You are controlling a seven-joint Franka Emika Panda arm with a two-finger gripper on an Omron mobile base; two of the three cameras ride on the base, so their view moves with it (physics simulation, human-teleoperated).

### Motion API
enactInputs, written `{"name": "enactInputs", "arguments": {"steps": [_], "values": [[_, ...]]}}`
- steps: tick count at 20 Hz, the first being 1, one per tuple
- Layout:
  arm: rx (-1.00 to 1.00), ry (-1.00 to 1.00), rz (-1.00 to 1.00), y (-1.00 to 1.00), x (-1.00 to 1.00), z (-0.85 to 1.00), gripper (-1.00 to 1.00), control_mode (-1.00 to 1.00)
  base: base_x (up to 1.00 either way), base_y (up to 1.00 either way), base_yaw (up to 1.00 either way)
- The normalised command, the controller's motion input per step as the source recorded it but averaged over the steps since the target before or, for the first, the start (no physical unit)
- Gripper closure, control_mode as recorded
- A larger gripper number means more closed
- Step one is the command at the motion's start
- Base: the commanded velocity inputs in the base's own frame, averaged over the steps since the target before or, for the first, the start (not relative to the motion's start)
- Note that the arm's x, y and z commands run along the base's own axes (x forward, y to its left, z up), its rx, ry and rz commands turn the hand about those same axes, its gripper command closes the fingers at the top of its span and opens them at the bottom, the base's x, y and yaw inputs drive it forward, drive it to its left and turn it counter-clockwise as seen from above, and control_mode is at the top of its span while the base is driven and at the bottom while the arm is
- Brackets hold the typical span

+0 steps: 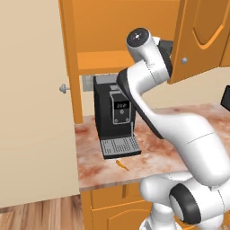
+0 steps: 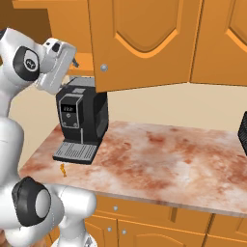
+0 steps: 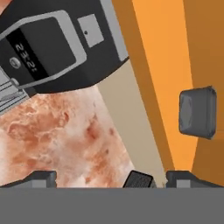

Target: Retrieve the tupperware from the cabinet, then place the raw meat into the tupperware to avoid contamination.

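I am holding my tool wide open and empty near the cabinet, judging the grey tupperware on its shelf light, rigid, best pinched across one rim wall, while the raw meat is lying on the surface.

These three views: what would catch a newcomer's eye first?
The white arm rears up in front of the open orange cabinet, its gripper open. A black coffee machine stands on the marbled counter, with a tiny orange meat sliver before it. In the hand view, a dark tupperware sits on the cabinet shelf.
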Motion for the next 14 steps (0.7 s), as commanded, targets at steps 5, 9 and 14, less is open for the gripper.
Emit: {"name": "enactInputs", "arguments": {"steps": [5,9,14], "values": [[-0.23,0.09,0.10,-0.43,0.49,0.00,-1.00,-1.00,0.00,0.00,0.00],[-0.17,0.14,-0.02,-0.40,0.46,0.03,-1.00,-1.00,0.00,0.00,0.00],[-0.10,0.21,-0.17,-0.47,0.40,0.04,-1.00,-1.00,0.00,0.00,0.00]]}}
